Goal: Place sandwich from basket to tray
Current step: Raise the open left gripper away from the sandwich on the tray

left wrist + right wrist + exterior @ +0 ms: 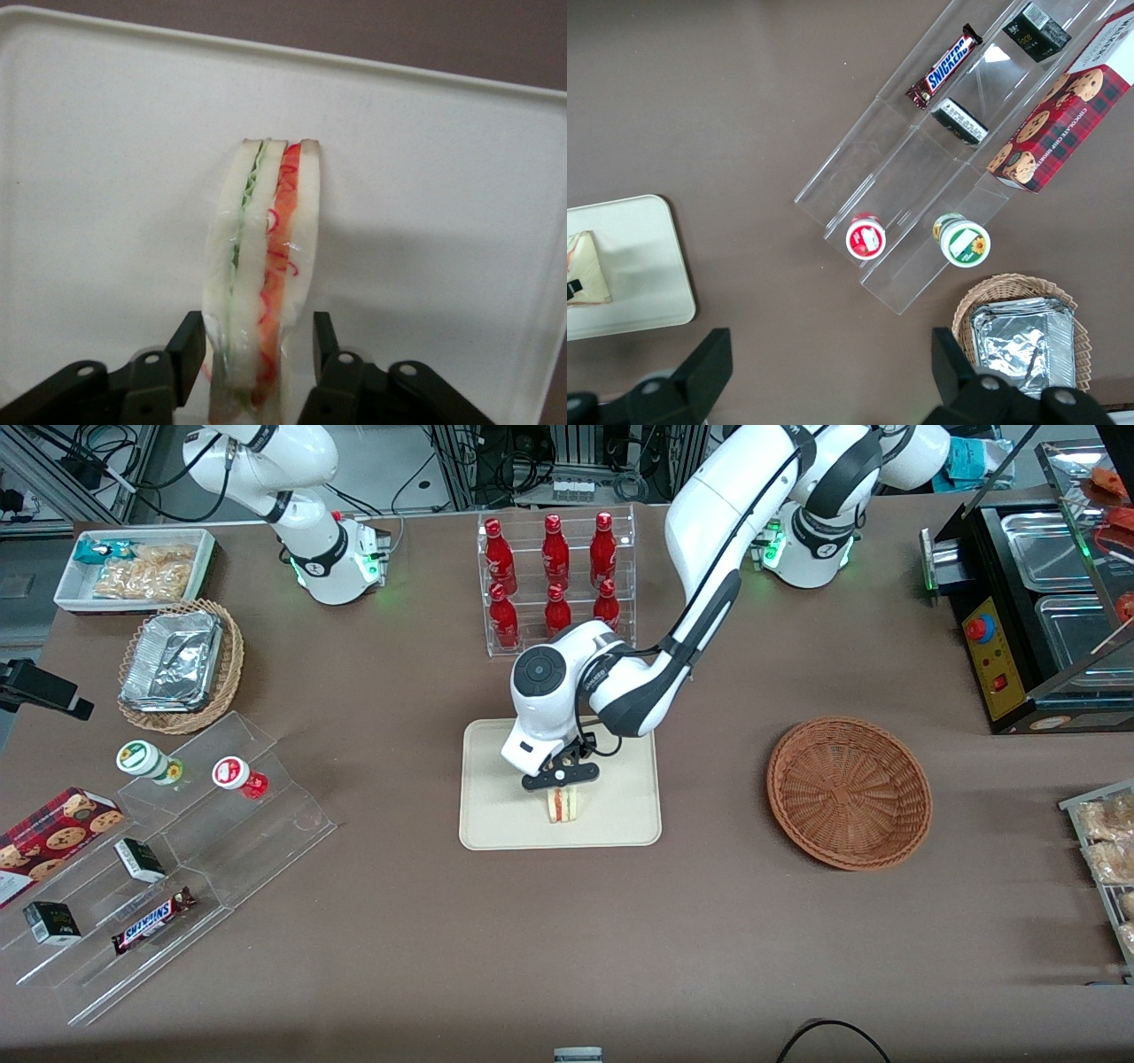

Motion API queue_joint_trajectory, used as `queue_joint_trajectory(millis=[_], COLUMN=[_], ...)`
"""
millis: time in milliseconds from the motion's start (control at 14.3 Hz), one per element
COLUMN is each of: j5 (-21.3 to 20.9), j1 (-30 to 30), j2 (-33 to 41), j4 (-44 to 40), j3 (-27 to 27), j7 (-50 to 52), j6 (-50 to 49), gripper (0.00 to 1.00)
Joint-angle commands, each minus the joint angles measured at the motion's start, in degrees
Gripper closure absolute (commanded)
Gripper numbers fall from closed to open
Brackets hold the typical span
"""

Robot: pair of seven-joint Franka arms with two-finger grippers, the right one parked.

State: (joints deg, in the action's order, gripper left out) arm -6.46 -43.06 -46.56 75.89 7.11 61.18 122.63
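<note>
Brown table (pixel 567 921) laid out like a little shop counter, and in the middle of it the tray (pixel 496 815); the gripper (pixel 559 778) hangs low over the tray with the sandwich (pixel 560 804) standing on its edge between the fingers (pixel 188 350), which sit against both bread faces in the wrist view, so it reads as clamped on the wedge; the sandwich looks to be touching or just above the tray floor, hard to call which; the basket (pixel 849 793) lies empty toward the working arm's end; by the look of it this wedge is light, soft and squashy, its clear wrap likely slippery, so a gentle pinch across the flat bread faces is the sensible hold; released upright it may tip over; the bottle rack (pixel 556 580) stands farther from the front camera, the clear display steps (pixel 177 850) toward the parked arm's end, neither crowding the tray.
</note>
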Motion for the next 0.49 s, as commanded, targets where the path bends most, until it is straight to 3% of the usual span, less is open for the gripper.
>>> queue_joint_trajectory(millis=[0,210,420], j5=[-1.18,-0.31,-0.39], j1=[-0.45,3.57,7.09], j2=[4.36,9.54,14.37], j4=[0.23,1.01,7.4], j3=[-0.87,-0.78,-0.78], j7=[0.34,1.75,1.31], j6=[-3.09,-13.27,-14.0], gripper=[0.0,0.0,0.0])
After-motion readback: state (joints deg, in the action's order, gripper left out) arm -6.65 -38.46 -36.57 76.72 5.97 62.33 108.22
